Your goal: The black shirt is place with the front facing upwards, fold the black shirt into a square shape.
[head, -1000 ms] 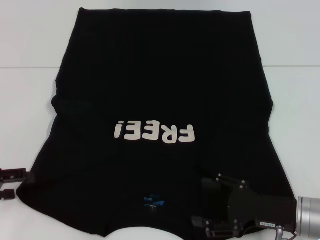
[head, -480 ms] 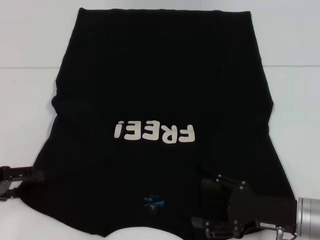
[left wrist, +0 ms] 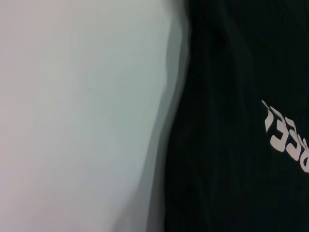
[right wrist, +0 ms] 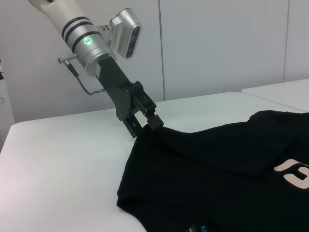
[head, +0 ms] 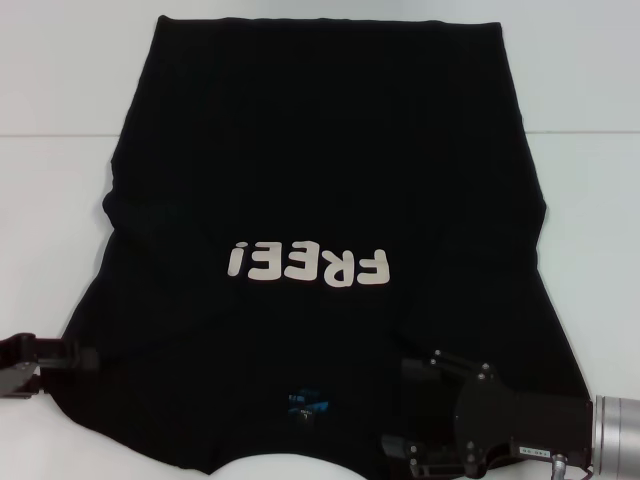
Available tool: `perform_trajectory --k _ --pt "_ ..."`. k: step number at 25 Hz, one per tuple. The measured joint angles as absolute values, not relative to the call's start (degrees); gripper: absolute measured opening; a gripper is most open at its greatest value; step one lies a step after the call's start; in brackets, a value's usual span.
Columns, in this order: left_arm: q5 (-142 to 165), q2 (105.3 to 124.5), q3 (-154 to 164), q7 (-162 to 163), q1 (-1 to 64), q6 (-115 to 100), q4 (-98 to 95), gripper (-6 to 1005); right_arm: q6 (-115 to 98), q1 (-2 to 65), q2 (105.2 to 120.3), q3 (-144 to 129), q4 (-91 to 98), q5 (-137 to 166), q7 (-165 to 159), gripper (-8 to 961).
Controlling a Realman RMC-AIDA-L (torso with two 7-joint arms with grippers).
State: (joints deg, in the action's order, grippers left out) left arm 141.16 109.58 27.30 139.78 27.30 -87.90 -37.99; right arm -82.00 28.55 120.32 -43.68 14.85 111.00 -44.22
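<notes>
On the white table (head: 60,190) the black shirt (head: 320,180) lies spread front-up, its off-white "FREE!" lettering (head: 308,264) reading upside down from the head view and its small blue neck tag (head: 307,403) near the robot's edge, with the hem far away across the table.

At the shirt's near left corner the left gripper (head: 75,357) reaches in low from the side, slanting down toward the tabletop. From the right wrist camera the same gripper (right wrist: 145,122) shows more plainly: the silver forearm with a green light slopes down toward the table, and the black fingers (right wrist: 154,121) meet the shirt's edge just where the cloth rises into a small peak. They are open there — though black on black makes the exact contact hard to read. The left wrist camera shows only the shirt's edge against the table and part of the lettering, none of its own fingers.

Over the shirt's near right part, beside the collar, the right gripper (head: 412,405) stretches in from the lower right on its boxy black wrist — the fingers lie spread, one farther from the robot and one nearer, with dark cloth between them. Whether they touch the shirt cannot be told, and the nearer finger is partly cut off by the picture's edge.
</notes>
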Motion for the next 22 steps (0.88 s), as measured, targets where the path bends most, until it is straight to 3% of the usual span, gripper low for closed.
perform_trajectory --k 4,10,12,22 --pt "141.2 109.72 28.8 139.3 27.2 -87.9 -38.3 792 -82.1 28.6 120.32 -43.6 14.8 110.9 -44.3 942" --pt "141.0 109.82 29.0 138.8 26.9 -87.0 -38.4 601 -82.1 28.4 120.28 -43.5 14.8 110.2 -44.8 943" --pt "140.8 109.82 29.0 138.5 26.6 -87.0 -38.4 351 -82.1 28.2 120.19 -43.3 14.8 110.1 -45.5 941" --pt "140.5 110.07 28.7 136.5 26.3 -87.3 -38.4 141 -88.1 23.6 119.23 -41.7 29.9 110.6 -73.5 934"
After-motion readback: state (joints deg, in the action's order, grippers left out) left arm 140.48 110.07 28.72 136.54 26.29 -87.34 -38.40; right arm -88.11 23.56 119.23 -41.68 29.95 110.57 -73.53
